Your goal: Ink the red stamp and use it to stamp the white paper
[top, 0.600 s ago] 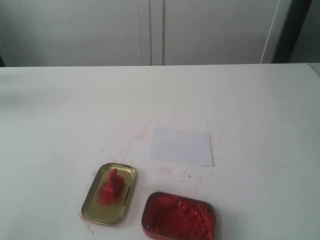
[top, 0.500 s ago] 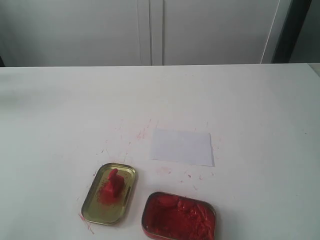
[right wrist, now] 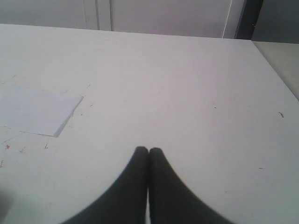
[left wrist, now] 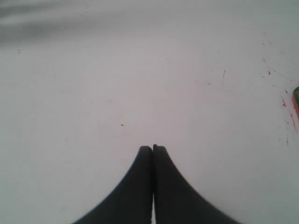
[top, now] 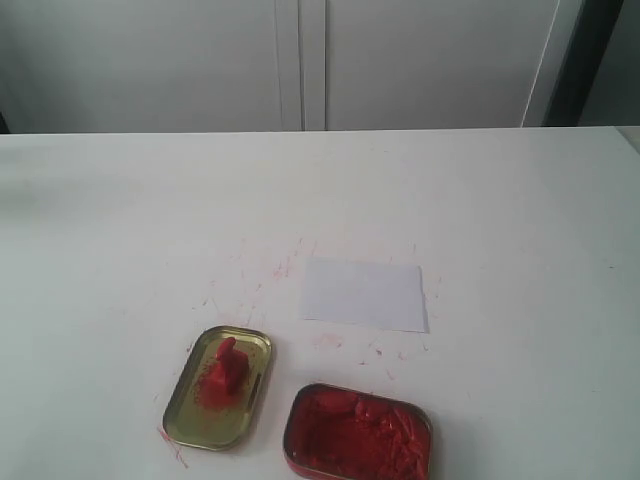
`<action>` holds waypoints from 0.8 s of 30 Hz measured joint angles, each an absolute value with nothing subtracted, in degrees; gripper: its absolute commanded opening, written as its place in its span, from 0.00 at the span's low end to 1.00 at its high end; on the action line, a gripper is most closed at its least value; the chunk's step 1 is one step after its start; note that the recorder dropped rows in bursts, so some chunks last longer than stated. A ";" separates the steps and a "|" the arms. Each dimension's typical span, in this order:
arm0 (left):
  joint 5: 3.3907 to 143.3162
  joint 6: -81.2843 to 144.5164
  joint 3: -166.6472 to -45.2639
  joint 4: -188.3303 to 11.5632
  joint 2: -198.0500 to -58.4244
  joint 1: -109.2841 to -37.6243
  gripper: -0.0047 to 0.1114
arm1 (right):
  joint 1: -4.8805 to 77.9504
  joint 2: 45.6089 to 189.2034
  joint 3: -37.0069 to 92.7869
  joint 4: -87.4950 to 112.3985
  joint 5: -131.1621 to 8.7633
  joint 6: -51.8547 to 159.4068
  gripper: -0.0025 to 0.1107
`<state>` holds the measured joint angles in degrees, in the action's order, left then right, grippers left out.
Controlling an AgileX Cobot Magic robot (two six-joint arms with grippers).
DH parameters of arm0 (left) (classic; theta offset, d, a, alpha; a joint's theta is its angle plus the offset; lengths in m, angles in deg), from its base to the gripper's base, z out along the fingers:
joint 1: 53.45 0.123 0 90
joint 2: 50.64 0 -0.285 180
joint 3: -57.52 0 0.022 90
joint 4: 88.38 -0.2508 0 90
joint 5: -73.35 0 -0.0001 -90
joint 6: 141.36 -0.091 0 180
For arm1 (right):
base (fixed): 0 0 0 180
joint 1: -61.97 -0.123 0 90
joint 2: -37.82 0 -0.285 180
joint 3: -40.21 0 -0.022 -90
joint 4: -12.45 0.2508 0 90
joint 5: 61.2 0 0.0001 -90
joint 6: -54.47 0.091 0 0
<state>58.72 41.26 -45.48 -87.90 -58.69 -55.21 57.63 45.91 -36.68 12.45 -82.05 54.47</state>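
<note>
One stamp [top: 227,362] stands in the gold tin [top: 195,416], beside the paste tin [top: 340,388]: two tins. One paper [top: 365,294] lies near them on the table [top: 500,200]. The left hand [left wrist: 153,147] and right hand [right wrist: 148,150] are pressed together, empty.

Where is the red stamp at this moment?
In the exterior view, the red stamp sits inside the gold tin at the lower left, beside the tin of red paste, with the white paper farther up to the right.

Left hand [left wrist: 153,148] and right hand [right wrist: 148,150] each show two black fingers curving to narrow tips.
</note>
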 measured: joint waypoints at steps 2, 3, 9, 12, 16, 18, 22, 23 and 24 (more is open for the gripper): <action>58.72 41.26 -45.48 -87.90 -58.69 -55.21 0.04 | 57.63 45.91 -36.68 12.45 -82.05 54.47 0.02; 58.72 41.26 -45.48 -87.90 -58.69 -55.21 0.04 | 57.63 45.91 -36.68 12.45 -82.05 54.47 0.02; 58.72 41.26 -45.48 -87.90 -58.69 -55.21 0.04 | 57.63 45.91 -36.68 12.45 -82.05 54.47 0.02; 59.35 41.26 -45.48 -87.90 -58.69 -55.21 0.04 | 57.63 45.91 -36.68 12.45 -82.05 54.47 0.02; 62.30 41.26 -45.48 -87.90 -58.69 -55.21 0.04 | 57.63 45.91 -36.68 12.45 -82.05 54.47 0.02; 64.30 41.26 -45.48 -87.90 -58.69 -55.21 0.04 | 57.63 45.91 -36.68 12.45 -82.05 54.47 0.02; 67.83 41.26 -45.48 -87.90 -58.69 -55.21 0.04 | 57.63 45.91 -36.68 12.45 -82.05 54.47 0.02; 68.33 41.26 -45.48 -87.90 -58.69 -55.21 0.04 | 57.63 45.91 -36.68 12.45 -82.05 54.47 0.02; 68.73 41.26 -45.48 -87.90 -58.69 -55.21 0.04 | 57.63 45.91 -36.68 12.45 -82.05 54.47 0.02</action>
